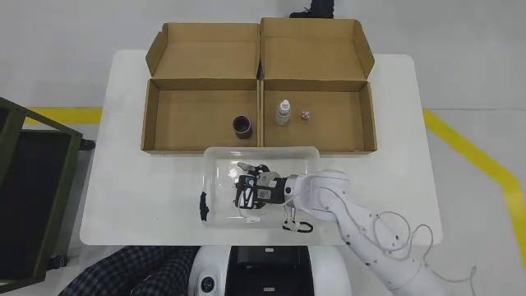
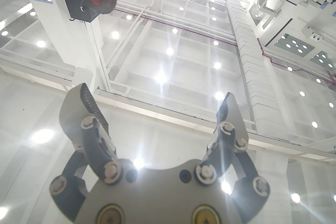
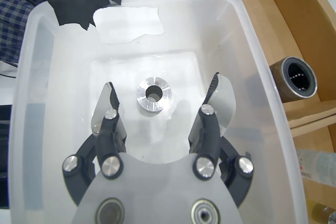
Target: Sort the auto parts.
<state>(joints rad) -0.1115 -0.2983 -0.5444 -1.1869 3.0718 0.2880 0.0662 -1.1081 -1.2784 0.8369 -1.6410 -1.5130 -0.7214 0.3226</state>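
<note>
While the right arm leans down into the clear plastic bin (image 1: 288,149) at the near edge of the white bench (image 1: 131,173), its end effector (image 3: 163,82) is spread wide and holds nothing. On the bin's floor lies a silver metal ring with a round centre hole (image 3: 153,105), flat side up. From the right wrist view it sits between the two ribbed fingers (image 3: 111,93) and a little past their tips, clear of both. I cannot tell how far above the floor the fingers hang. A ragged strip of black tape (image 3: 76,9) is stuck over one rim of the bin, just beside a torn white label (image 3: 128,25) on the wall below it.

Just behind the bin stand two open brown cardboard boxes, side by side and touching, their lids folded back. The box on the robot's left (image 1: 189,119) has a dark cylindrical bearing with a hollow core (image 1: 242,124) in its near corner, close to the wall it shares with its neighbour. The box on the robot's right (image 1: 337,119) holds a small white bottle (image 1: 283,113) standing upright near that same wall, and a tiny reddish-white part (image 1: 306,115) just beside it.

The left end effector (image 2: 155,89) points up at the ceiling, its fingers set wide apart and gripping nothing.
</note>
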